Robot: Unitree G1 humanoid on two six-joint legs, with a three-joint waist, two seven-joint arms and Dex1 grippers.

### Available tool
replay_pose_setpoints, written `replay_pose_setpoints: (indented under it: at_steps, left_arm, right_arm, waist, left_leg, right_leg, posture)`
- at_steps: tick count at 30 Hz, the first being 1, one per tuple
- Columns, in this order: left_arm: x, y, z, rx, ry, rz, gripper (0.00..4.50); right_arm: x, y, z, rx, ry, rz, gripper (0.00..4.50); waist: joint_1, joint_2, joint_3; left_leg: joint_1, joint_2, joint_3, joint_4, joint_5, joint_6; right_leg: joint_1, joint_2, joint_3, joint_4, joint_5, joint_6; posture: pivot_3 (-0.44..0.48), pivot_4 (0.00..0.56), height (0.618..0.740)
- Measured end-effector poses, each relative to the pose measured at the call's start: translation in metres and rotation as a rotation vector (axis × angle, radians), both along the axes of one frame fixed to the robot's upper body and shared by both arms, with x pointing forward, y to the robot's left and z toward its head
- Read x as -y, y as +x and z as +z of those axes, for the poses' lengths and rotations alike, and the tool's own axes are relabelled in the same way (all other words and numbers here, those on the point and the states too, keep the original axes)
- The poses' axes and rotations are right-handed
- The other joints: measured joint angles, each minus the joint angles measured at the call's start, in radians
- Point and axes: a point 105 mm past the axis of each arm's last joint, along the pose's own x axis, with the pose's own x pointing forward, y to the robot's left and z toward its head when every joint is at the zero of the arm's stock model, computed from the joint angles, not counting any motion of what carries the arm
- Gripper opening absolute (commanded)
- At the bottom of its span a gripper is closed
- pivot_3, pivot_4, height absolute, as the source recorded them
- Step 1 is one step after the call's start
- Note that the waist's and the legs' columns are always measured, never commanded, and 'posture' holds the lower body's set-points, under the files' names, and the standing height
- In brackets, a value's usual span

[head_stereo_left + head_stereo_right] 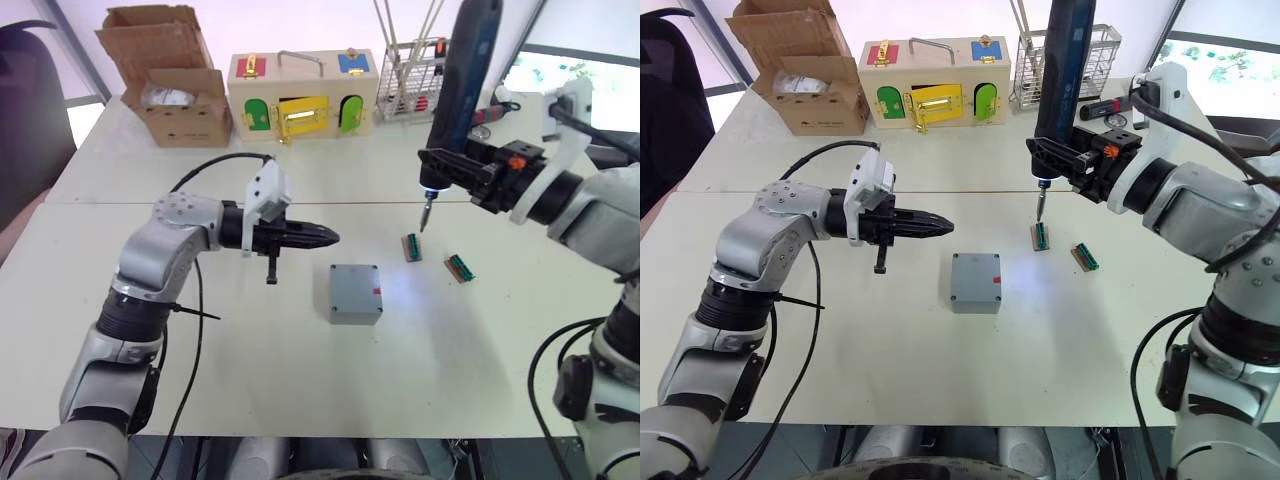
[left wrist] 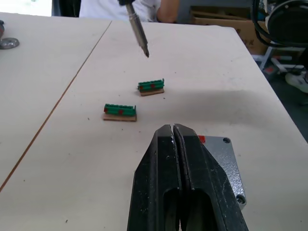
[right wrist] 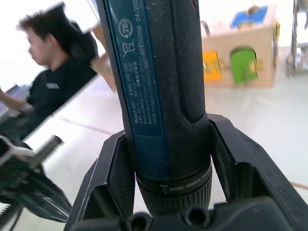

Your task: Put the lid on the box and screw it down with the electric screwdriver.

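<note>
Nearest on the bench (image 1: 250, 400) sits the box (image 1: 356, 293), closed on top: the lid (image 1: 975, 274) already lies flat on it, square to the walls, with a small red mark on the side facing the robot's right. The corner screw holes show as dark dots.

Just beyond and to the left of the box hangs the left gripper (image 1: 318, 237), its fingers (image 2: 180, 163) pressed flat together with nothing between them, pointing across toward the right, level with the bench and raised off it.

Farther back and to the right, the right gripper (image 1: 455, 165) is clamped around the electric screwdriver (image 1: 462, 70). The tool stands nearly upright, long axis vertical, its thin bit (image 1: 425, 213) pointing straight down. That bit hangs over a small green block (image 1: 411, 247), with a second green block (image 1: 459, 267) just beside it, both right of the box and a little behind it.

So the box lies to the left of the bit and nearer the robot. I'd judge the right arm is taking the tool away to the right, to lay it down on the bench.
</note>
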Motion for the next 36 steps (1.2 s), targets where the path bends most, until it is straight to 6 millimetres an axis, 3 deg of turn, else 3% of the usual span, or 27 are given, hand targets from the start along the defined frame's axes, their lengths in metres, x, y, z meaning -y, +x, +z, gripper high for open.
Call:
replay_pose_setpoints:
  at_steps: [3, 6, 7, 11, 14, 17, 21, 28, 30, 36]
  left_arm:
    - [0.005, -0.005, 0.001, 0.014, 0.001, -0.024, 0.0]
    - [0.014, -0.022, -0.007, 0.033, 0.026, -0.112, 0.0]
    - [0.015, -0.025, -0.012, 0.029, 0.036, -0.127, 0.0]
    - [0.026, -0.042, -0.023, 0.102, 0.081, -0.209, 0.0]
    - [0.031, -0.051, -0.04, 0.113, 0.102, -0.206, 0.0]
    - [0.034, -0.051, -0.043, 0.129, 0.102, -0.153, 0.0]
    - [0.035, -0.065, -0.05, 0.117, 0.092, -0.136, 0.0]
    - [0.031, -0.07, -0.053, 0.095, 0.106, -0.097, 0.0]
    - [0.03, -0.069, -0.054, 0.084, 0.105, -0.081, 0.0]
    - [0.016, -0.058, -0.06, 0.106, 0.174, -0.029, 0.0]
  right_arm:
    - [0.028, 0.005, -0.013, -0.142, -0.097, -0.084, 1.9]
    - [0.1, -0.016, -0.039, -0.506, -0.211, -0.258, 1.9]
    - [0.115, -0.024, -0.044, -0.591, -0.203, -0.295, 1.9]
    - [0.144, -0.041, -0.052, -0.73, -0.184, -0.348, 1.9]
    - [0.168, -0.051, -0.077, -0.848, -0.202, -0.404, 1.9]
    - [0.171, -0.053, -0.097, -0.928, -0.193, -0.393, 1.9]
    - [0.167, -0.049, -0.124, -1.013, -0.185, -0.377, 1.9]
    - [0.171, -0.038, -0.137, -1.02, -0.196, -0.394, 1.9]
    - [0.175, -0.037, -0.14, -1.021, -0.205, -0.405, 2.91]
    - [0.182, -0.036, -0.14, -1.008, -0.231, -0.431, 4.47]
  waist:
    - [0.003, 0.0, 0.001]
    - [0.023, 0.003, 0.003]
    - [0.023, 0.003, 0.003]
    - [0.011, 0.008, 0.006]
    - [0.007, 0.009, 0.006]
    - [-0.001, 0.01, 0.007]
    - [-0.002, 0.012, 0.007]
    - [0.019, 0.012, 0.008]
    - [0.025, 0.012, 0.008]
    - [0.023, 0.012, 0.008]
  left_leg:
    - [-0.001, -0.001, 0.0, 0.002, 0.0, 0.001]
    - [-0.003, -0.002, 0.001, 0.006, -0.003, 0.004]
    - [-0.003, -0.002, 0.002, 0.006, -0.003, 0.005]
    - [-0.002, -0.001, 0.005, 0.006, -0.006, 0.01]
    - [-0.001, 0.0, 0.005, 0.007, -0.007, 0.012]
    - [-0.001, 0.0, 0.006, 0.008, -0.007, 0.012]
    - [-0.001, 0.0, 0.006, 0.008, -0.007, 0.012]
    - [-0.001, -0.001, 0.006, 0.009, -0.004, 0.007]
    - [-0.001, -0.001, 0.006, 0.009, -0.004, 0.006]
    - [-0.001, -0.001, 0.006, 0.009, -0.004, 0.006]
  right_leg:
    - [0.001, -0.001, -0.001, 0.0, 0.0, 0.0]
    - [0.001, -0.002, -0.001, -0.002, 0.0, 0.0]
    - [0.001, -0.002, 0.0, -0.002, 0.0, 0.0]
    - [0.001, -0.002, 0.002, -0.001, 0.0, 0.0]
    - [0.001, -0.001, 0.002, 0.0, 0.0, 0.0]
    - [0.001, -0.001, 0.003, 0.002, 0.0, 0.0]
    - [0.0, -0.001, 0.003, 0.003, 0.0, 0.0]
    - [0.0, -0.001, 0.003, 0.002, 0.0, 0.0]
    - [0.001, -0.001, 0.003, 0.002, 0.0, 0.0]
    - [0.001, -0.001, 0.002, 0.003, 0.0, 0.0]
  posture:
    - [0.0, 0.15, 0.74]
    - [0.0, 0.15, 0.74]
    - [0.0, 0.15, 0.74]
    - [0.0, 0.15, 0.74]
    - [0.0, 0.15, 0.74]
    - [0.0, 0.15, 0.74]
    - [0.0, 0.15, 0.74]
    - [0.0, 0.15, 0.74]
    - [0.0, 0.15, 0.74]
    - [0.0, 0.15, 0.74]
